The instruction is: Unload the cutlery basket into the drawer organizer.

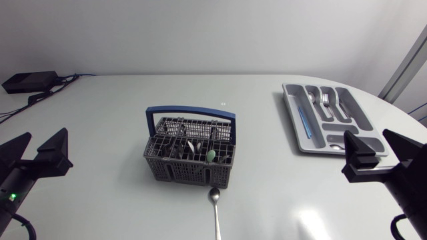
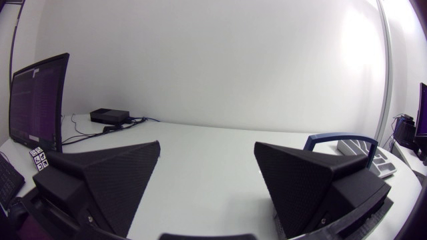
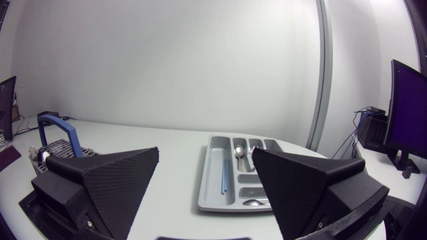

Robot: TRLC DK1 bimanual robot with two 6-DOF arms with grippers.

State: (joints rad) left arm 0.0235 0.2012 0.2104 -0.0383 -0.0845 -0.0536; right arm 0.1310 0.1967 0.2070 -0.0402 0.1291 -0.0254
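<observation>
While both arms are held high at the table's side edges, the head view shows the cutlery basket at the middle of the glossy white table. It is a grey plastic lattice box with a blue hoop handle, and cutlery stands in its cells. A steel spoon lies flat at the basket's six o'clock, its bowl just beside the wall. The drawer organizer, a smooth grey moulded tray, lies well apart at two o'clock, holding forks and a thin blue stick. The left gripper is at eight o'clock and the right gripper at four.

In the left wrist view, the matte, grainy wedge fingers stand apart on nothing. The basket's handle shows at the gripper's two o'clock.

In the right wrist view, the fingers are likewise spread and empty. The organizer lies ahead at twelve o'clock, the basket at ten.
</observation>
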